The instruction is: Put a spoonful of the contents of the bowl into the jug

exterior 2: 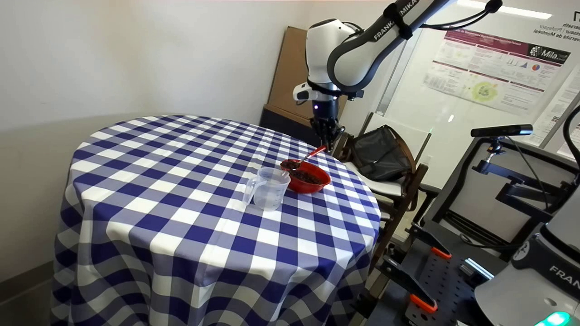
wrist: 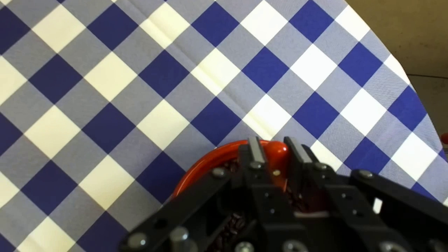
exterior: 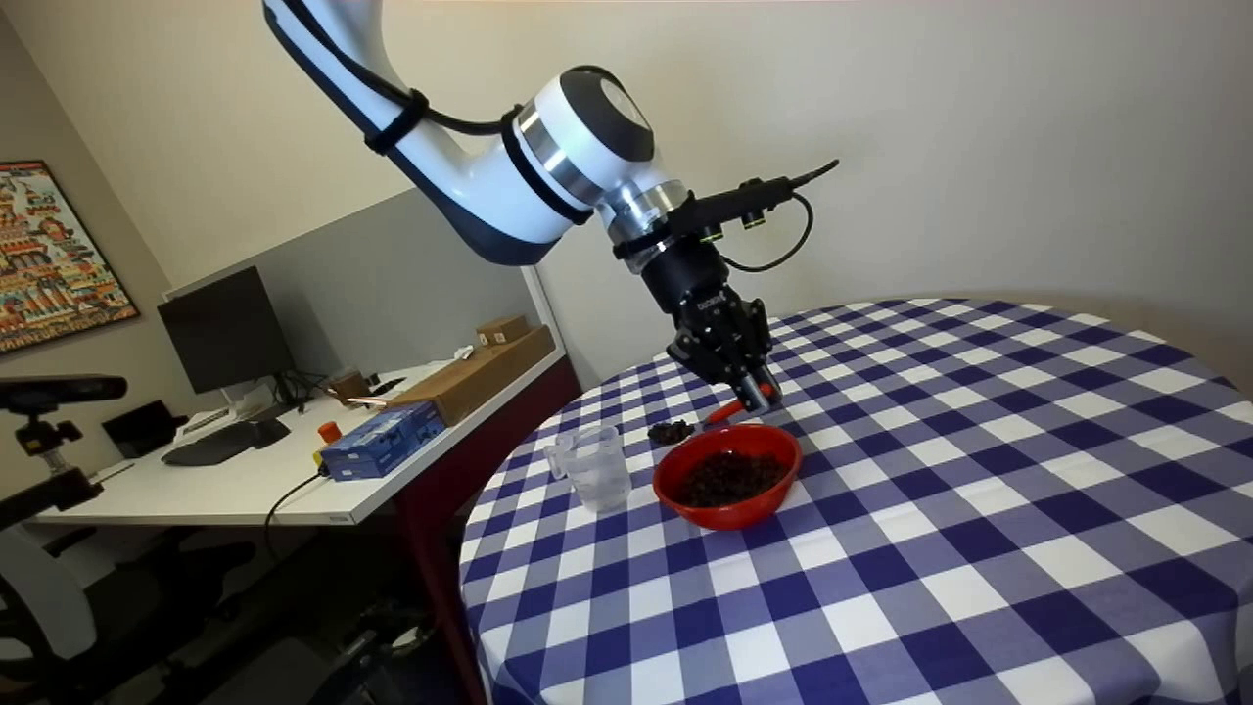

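Spoon (exterior: 724, 412) loaded with dark bits (exterior: 671, 432); gripper (wrist: 275, 150) clamped on its handle (exterior 2: 318, 151); head near rim of bowl (exterior: 729, 516), side toward jug (exterior 2: 270, 194); bowl, jug near edge of table (exterior: 989, 490); scoop looks done, transfer likely in hand; next: carry level over jug mouth, then tip.

Exterior view: we are facing wall (exterior: 979, 147) behind gripper (exterior: 762, 394). Exterior view: we are facing chair (exterior 2: 384, 186) beyond gripper. From both, well off gripper, we are sharing table (exterior: 979, 568), bowl (exterior: 726, 512), jug (exterior: 599, 480). Wrist view: we are looking close down over gripper.
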### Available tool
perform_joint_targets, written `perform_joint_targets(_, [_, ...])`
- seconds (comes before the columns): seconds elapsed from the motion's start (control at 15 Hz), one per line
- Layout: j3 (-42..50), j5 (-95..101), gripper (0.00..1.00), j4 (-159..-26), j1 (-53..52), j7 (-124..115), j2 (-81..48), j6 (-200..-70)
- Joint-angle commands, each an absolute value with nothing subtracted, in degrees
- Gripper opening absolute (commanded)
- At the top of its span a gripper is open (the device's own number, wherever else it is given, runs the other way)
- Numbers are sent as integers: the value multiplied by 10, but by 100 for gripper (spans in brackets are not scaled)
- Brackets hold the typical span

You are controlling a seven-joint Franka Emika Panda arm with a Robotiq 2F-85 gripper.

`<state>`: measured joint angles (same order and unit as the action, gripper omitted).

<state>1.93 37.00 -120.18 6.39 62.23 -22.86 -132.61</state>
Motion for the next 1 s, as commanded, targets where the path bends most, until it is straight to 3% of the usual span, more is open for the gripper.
perform_joint_targets(0.0, [14, 361, 5, -1222, 58, 632, -201, -1322])
perform_joint_targets(0.93, [-6, 358, 5, -1260, 40, 630, -158, -1329])
